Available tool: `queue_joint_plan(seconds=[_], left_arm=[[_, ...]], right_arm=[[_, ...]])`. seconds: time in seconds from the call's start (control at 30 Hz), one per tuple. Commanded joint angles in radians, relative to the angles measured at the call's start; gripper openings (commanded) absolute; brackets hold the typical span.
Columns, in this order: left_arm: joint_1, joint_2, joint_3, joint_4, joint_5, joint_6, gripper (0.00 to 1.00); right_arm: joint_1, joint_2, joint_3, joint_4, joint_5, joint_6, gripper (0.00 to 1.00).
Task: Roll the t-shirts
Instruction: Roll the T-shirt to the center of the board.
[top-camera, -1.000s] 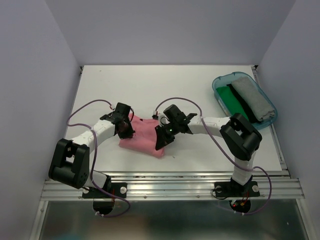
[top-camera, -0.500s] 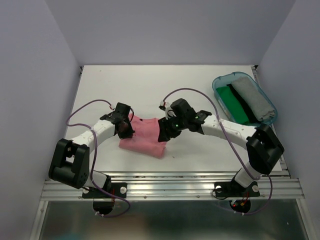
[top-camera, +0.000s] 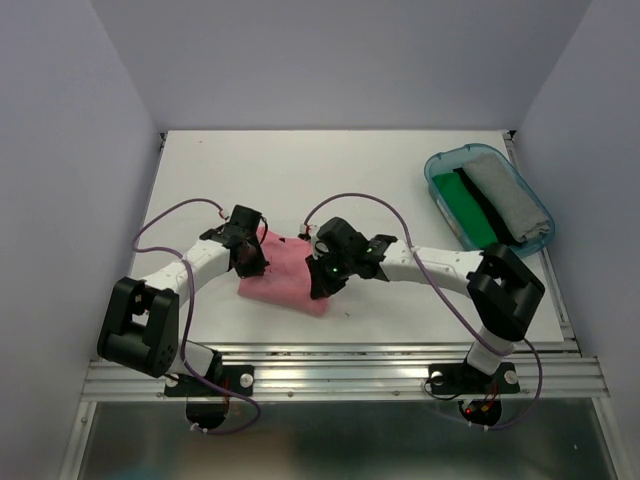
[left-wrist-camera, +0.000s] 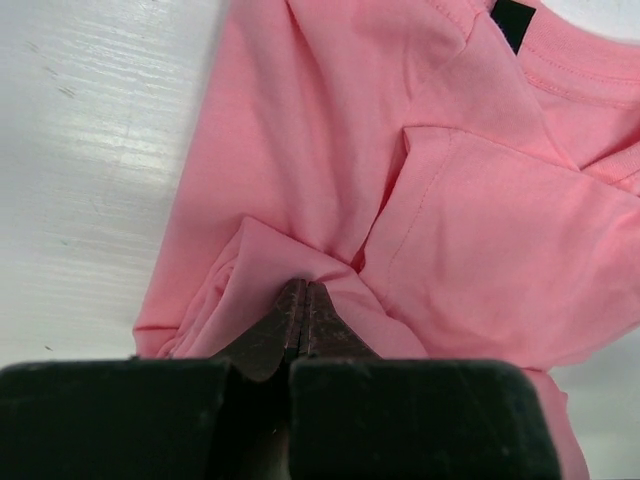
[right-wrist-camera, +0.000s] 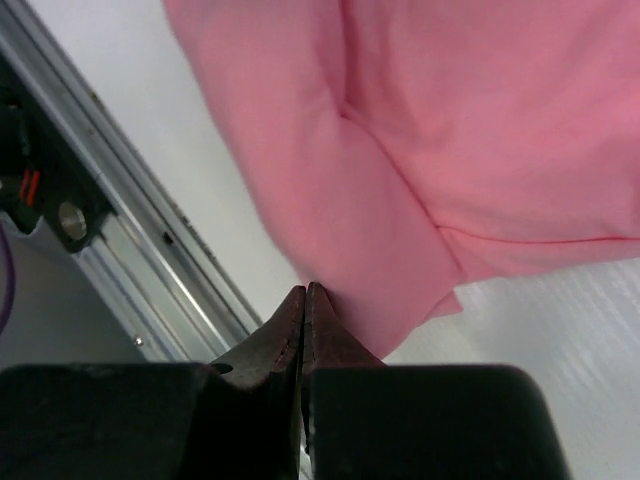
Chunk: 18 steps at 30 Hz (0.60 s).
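White table (top-camera: 300, 170) carries a soft salmon-pink cotton t-shirt (top-camera: 285, 275) between the arms; left fingers (left-wrist-camera: 285, 325) pinch a bunched fold, right fingers (right-wrist-camera: 290, 325) press together at its edge. Limp, light cloth, likely best gripped at edges

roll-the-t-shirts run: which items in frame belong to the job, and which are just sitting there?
Job:
- salmon-pink cotton t-shirt, folded mid-table
- left tool, shut on its fabric
- right tool, shut at its edge
- grey t-shirt and green t-shirt, lying in the tub

Not the job:
- teal see-through plastic tub
- white table
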Motion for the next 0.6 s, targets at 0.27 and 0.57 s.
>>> queue_joint_plan(seconds=[0.27, 0.57], left_arm=[[0.008, -0.051, 0.038, -0.052, -0.063, 0.021, 0.0], [-0.017, -0.2, 0.155, -0.175, -0.103, 0.09, 0.0]], right_arm=[[-0.003, 0.141, -0.03, 0.091, 0.095, -0.016, 0.01], [-0.003, 0.137, -0.03, 0.089, 0.082, -0.029, 0.01]])
